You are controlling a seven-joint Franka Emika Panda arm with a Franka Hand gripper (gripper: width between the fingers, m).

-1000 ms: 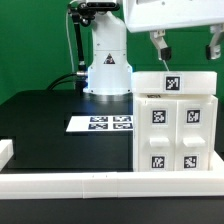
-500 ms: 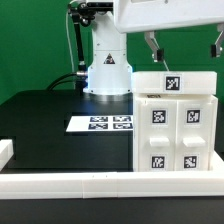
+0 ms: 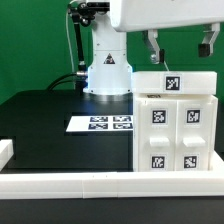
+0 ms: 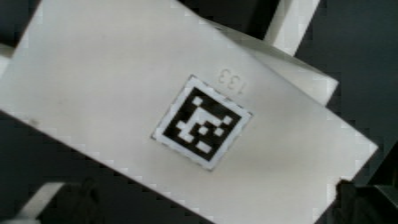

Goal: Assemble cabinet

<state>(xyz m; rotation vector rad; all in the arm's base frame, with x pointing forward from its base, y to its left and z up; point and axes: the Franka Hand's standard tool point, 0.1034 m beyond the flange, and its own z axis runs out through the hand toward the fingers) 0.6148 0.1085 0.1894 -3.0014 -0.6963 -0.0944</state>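
One gripper [image 3: 180,47] hangs directly above the cabinet [image 3: 176,118], fingers spread wide and holding nothing, tips just clear of its top edge. Since a second ago it has shifted toward the exterior view's left and stayed at the same height, so both fingers now straddle the top tag [image 3: 171,83]. Cabinet has not moved; it stands below the tool on the table [image 3: 45,120], against the rail [image 3: 90,181]. Marker board [image 3: 102,123] lies unchanged beside it. Wrist view: tagged white face [image 4: 210,118] fills the frame underneath.
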